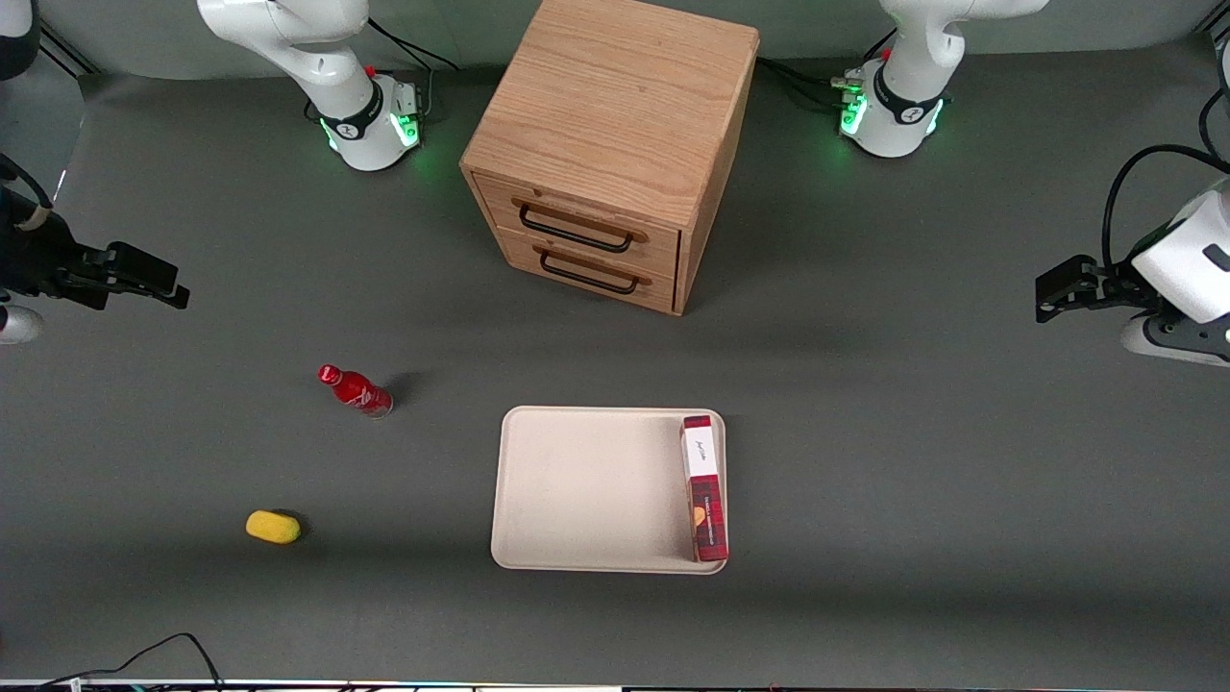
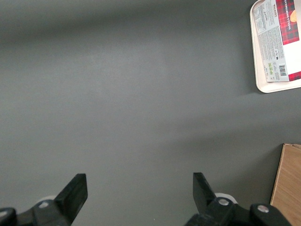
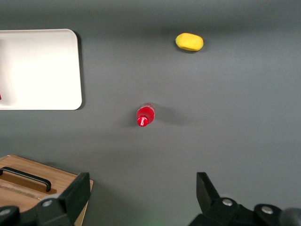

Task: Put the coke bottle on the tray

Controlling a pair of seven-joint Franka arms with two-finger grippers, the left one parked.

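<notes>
The coke bottle (image 1: 355, 390) stands upright on the table (image 1: 865, 432), apart from the tray (image 1: 577, 490), toward the working arm's end. The tray carries only a red plaid box (image 1: 704, 488) along one rim. The pincer (image 3: 141, 197) hangs high above the table, fingers spread wide and holding nothing; the bottle sits below it, farther from the cabinet (image 1: 601, 144) and nearer the front camera. With the bottle's long axis vertical, the coming move is likely a descent over the cap.
</notes>
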